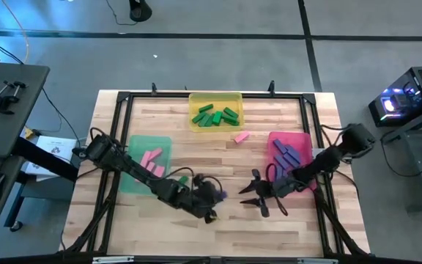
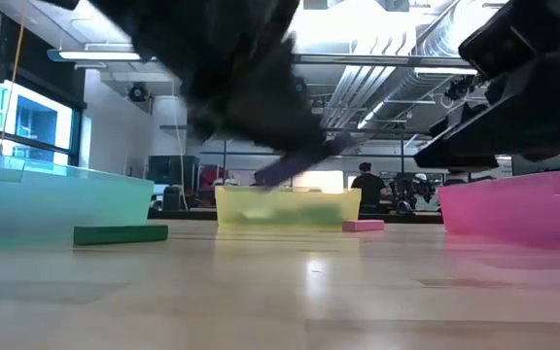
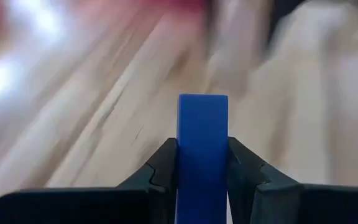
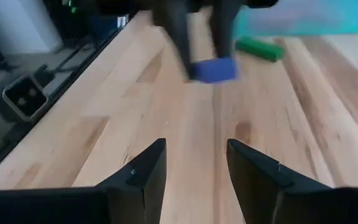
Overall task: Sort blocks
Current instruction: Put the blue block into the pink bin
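left hand [image 1: 215, 196] clamped on a blue block [image 3: 202, 155], at about 6 o'clock on the worktop [image 1: 218, 231]. right hand [image 1: 258, 196] just beside it toward 3 o'clock, fingers apart, holding nothing. green blocks in yellow tray [image 1: 234, 97] at 12, one pink block [image 1: 241, 136] loose near it.

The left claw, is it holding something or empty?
Holding: the left gripper is shut on a blue block, its fingers pressing both sides.
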Robot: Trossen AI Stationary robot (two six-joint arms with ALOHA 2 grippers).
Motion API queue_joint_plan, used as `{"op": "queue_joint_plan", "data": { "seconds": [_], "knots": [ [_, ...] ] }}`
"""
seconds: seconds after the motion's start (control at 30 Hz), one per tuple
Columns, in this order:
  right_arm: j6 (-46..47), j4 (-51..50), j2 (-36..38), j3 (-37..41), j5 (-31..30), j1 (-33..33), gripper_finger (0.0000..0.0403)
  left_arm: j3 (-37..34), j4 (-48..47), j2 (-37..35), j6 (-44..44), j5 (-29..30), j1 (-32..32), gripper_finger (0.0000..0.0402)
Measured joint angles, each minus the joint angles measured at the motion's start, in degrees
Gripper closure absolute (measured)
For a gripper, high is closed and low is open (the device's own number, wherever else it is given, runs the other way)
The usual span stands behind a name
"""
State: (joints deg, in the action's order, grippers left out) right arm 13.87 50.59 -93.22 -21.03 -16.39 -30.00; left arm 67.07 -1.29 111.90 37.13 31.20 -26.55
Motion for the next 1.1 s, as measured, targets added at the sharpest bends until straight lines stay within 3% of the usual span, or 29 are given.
{"op": "queue_joint_plan", "data": {
  "seconds": [0.17, 0.33, 0.6, 0.93, 1.1],
  "knots": [
    [-1.15, 8.41, -1.60, -0.04, -0.12, -0.02, 0.0251, 0.00, 15.51, -0.01, -15.79, 2.40, -1.41, 0.0335],
    [-5.03, 11.61, -1.71, -3.52, -0.06, -0.11, 0.0251, 0.00, 23.17, -0.09, -20.84, 2.41, -1.44, 0.0335],
    [-8.56, 5.64, -1.83, -9.84, 0.11, -0.31, 0.0252, 0.21, 24.41, -0.37, -22.80, 2.45, -2.12, 0.0335],
    [-8.35, 3.80, 1.31, -9.21, -3.41, -1.72, 0.0270, 0.41, 25.67, -0.20, -23.35, 9.39, -3.96, 0.0335],
    [-8.58, 2.00, 3.22, -9.21, -1.51, -1.90, 0.0270, 0.44, 25.77, -0.20, -23.79, 10.18, -4.17, 0.0323]
  ]
}}
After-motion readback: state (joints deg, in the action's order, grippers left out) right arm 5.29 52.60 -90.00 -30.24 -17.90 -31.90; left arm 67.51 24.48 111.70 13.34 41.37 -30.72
